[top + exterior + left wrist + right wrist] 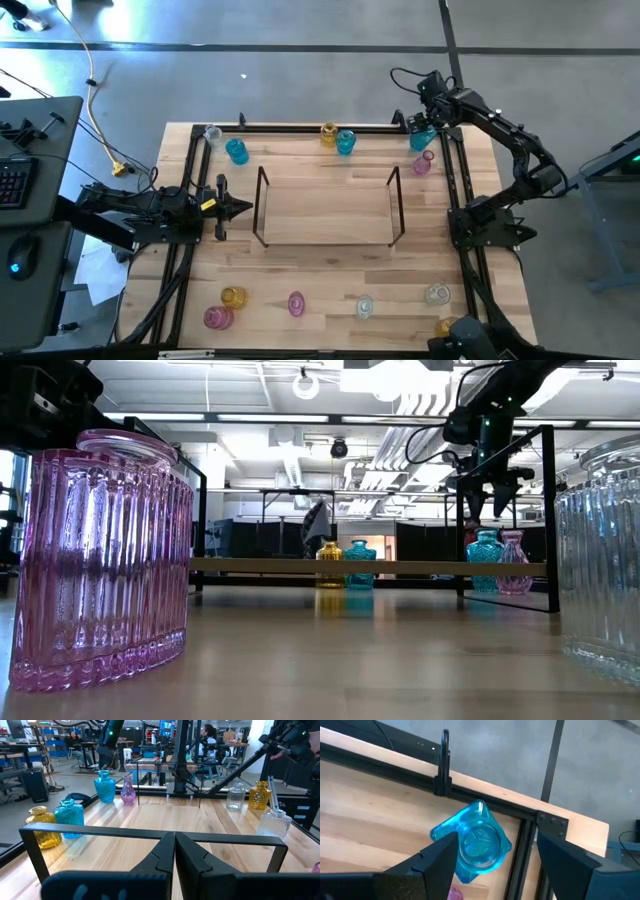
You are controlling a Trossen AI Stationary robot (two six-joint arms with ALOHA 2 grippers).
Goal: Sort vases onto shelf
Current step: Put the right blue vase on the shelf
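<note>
My right gripper (424, 124) hangs open over the table's far right corner, fingers pointing down. It is just above a cyan vase (472, 842) that stands upright on the tabletop; its fingers are on either side and touch nothing. In the low view the gripper (487, 488) is over that vase (485, 548), with a pink vase (512, 550) beside it. The shelf (327, 205) lies at the table's middle with nothing on it. My left gripper (236, 208) is shut and empty at the shelf's left end, facing its wire frame (150, 832).
More vases stand along the far edge: clear (212, 133), cyan (237, 150), amber (328, 133), cyan (346, 141). Several stand along the near edge, among them amber (233, 296), pink (296, 303) and clear (437, 293). A black frame rail (520, 810) runs just behind the cyan vase.
</note>
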